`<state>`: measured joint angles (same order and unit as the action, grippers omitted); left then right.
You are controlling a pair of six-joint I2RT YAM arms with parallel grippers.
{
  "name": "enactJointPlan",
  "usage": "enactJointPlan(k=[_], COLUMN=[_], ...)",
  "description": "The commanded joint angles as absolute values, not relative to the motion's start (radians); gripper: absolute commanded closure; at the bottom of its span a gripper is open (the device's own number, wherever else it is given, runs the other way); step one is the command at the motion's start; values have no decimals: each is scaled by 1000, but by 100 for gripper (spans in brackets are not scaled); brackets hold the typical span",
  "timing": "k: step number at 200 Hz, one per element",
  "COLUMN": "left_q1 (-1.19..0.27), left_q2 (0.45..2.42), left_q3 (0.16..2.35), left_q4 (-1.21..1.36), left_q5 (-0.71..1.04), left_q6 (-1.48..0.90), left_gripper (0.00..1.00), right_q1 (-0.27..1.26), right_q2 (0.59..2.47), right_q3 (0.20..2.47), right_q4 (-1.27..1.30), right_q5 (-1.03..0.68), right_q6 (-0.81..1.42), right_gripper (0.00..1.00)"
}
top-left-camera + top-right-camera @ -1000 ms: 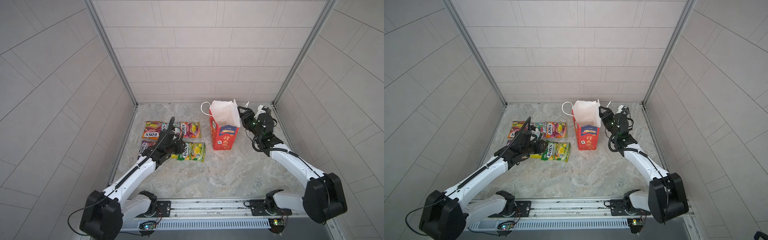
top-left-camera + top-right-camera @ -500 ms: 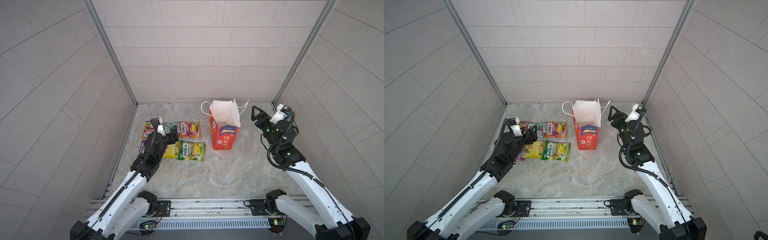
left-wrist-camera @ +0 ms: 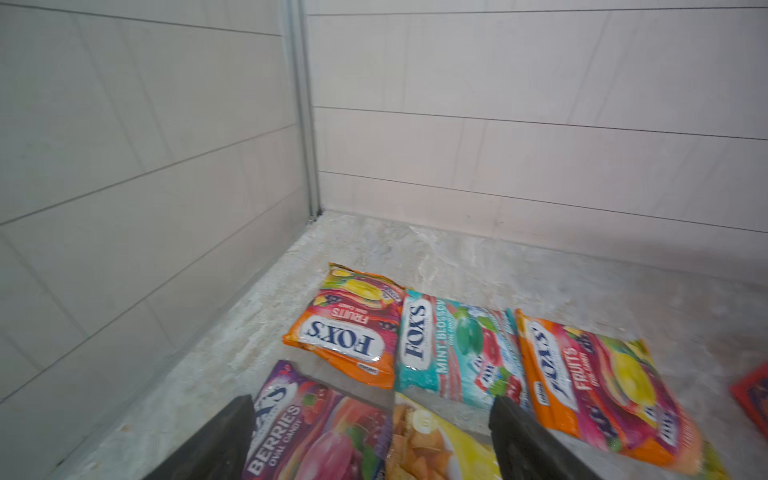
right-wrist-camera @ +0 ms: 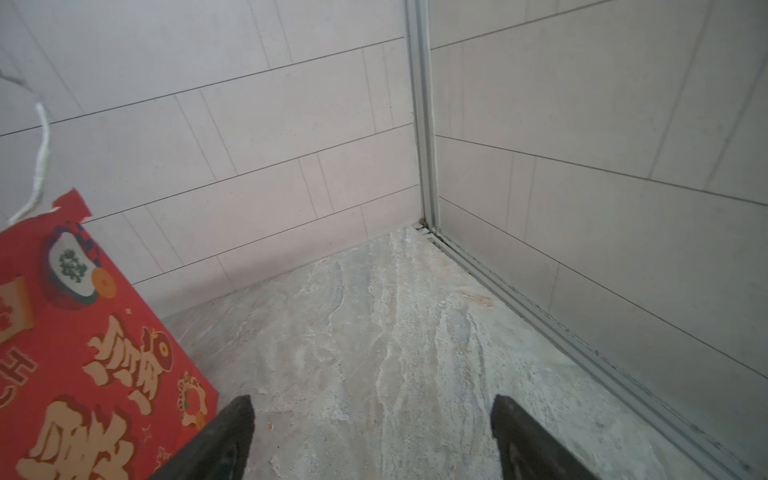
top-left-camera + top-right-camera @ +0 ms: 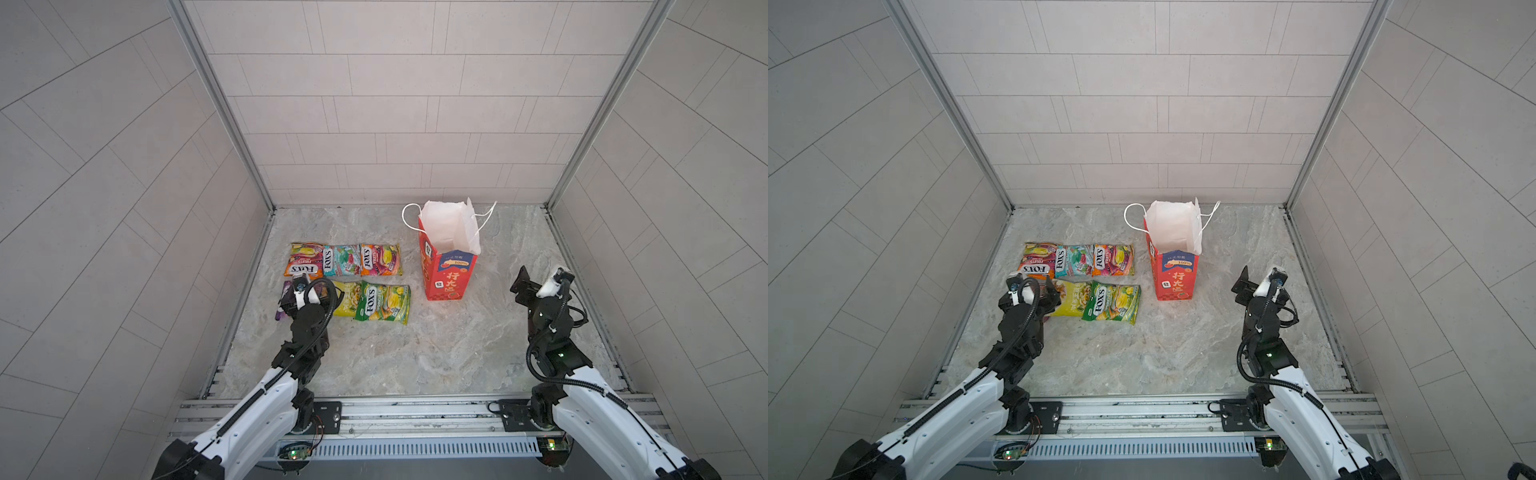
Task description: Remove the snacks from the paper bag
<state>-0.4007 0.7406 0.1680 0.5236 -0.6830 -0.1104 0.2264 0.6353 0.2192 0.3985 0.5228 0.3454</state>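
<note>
orange packet [image 3: 345,332]: fox's, fruits | teal packet [image 3: 457,353]: fox's, mint blossom | second orange packet [image 3: 590,374]: fox's, fruits, oval candy | purple packet [image 3: 316,432]: berries, oval candy | green packet [image 5: 382,305]: fox's | paper bag [image 5: 449,278]: 100% on blue panel, gold chinese characters beneath, too small to read surely

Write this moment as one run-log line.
left gripper: open, empty | right gripper: open, empty | snacks: six on table | bag: upright
</note>
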Motion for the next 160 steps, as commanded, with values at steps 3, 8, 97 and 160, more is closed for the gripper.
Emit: enactJointPlan(k=[3, 8, 97, 160], left_q1=[-402, -402, -325, -252], left_q2=[758, 769, 1131, 1345], left_q3=[133, 136, 229, 268], left_q4=[663, 663, 713, 908], left_q5=[-898, -905, -799, -572], left_q6=[-44, -40, -3, 58], left_gripper=[0, 0, 0, 0], right_q1=[224, 224, 224, 216], right_q2=[603, 603, 964, 1321], right_q3=[139, 130, 160, 188], right_q4=[534, 532, 666, 1046], right_q5=[682, 693, 627, 605], right_q6=[273, 272, 139, 31], right_gripper=[1, 1, 1, 2])
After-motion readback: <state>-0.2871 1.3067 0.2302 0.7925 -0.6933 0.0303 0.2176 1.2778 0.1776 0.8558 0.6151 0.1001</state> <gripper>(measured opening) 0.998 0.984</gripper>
